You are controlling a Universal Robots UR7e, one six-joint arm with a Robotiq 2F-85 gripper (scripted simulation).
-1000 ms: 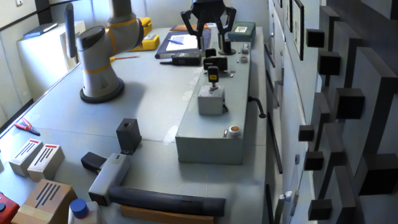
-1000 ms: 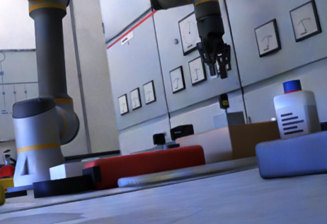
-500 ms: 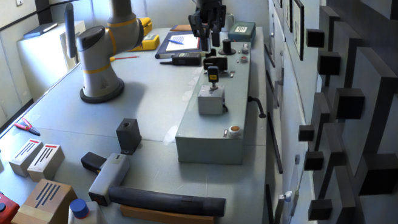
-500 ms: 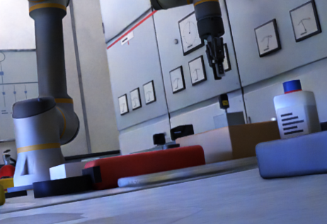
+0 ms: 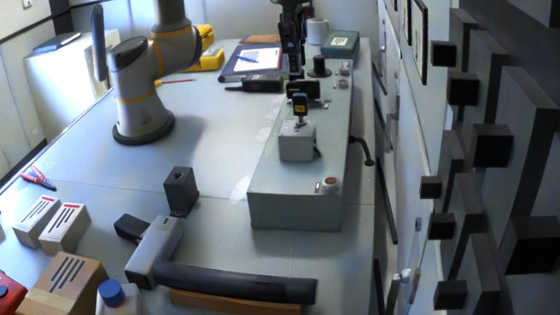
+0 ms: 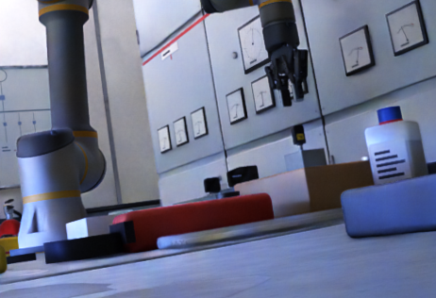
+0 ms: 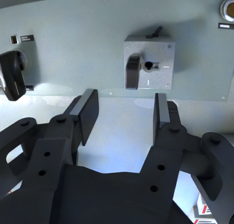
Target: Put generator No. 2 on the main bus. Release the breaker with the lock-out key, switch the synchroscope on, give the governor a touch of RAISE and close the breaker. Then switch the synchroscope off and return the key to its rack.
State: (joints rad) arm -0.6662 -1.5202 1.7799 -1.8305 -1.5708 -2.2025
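On the grey control desk (image 5: 305, 144) at the right of the table, the lock-out key (image 5: 299, 108) with its black and yellow head stands upright in the grey lock box (image 5: 297, 140). In the wrist camera the key (image 7: 132, 71) shows edge-on beside the keyhole of the box (image 7: 149, 62). Behind the box sits a black pistol-grip breaker handle (image 5: 303, 88), which appears at the left of the wrist camera (image 7: 11, 77). A black round knob (image 5: 319, 66) and two small buttons (image 5: 344, 77) lie further back. The empty key rack (image 5: 180, 190) stands on the table off the desk. My gripper (image 5: 294, 61) hangs above the desk's far part, half open and empty.
The switchboard wall (image 5: 469, 93) with its meters runs close along the desk's right side. A radio (image 5: 258, 82), a clipboard (image 5: 258, 59), a mug (image 5: 318, 30) and a green case (image 5: 340, 44) lie behind the desk. A drill-like tool (image 5: 149, 249), boxes (image 5: 51, 225) and a bottle (image 5: 113, 298) crowd the near end.
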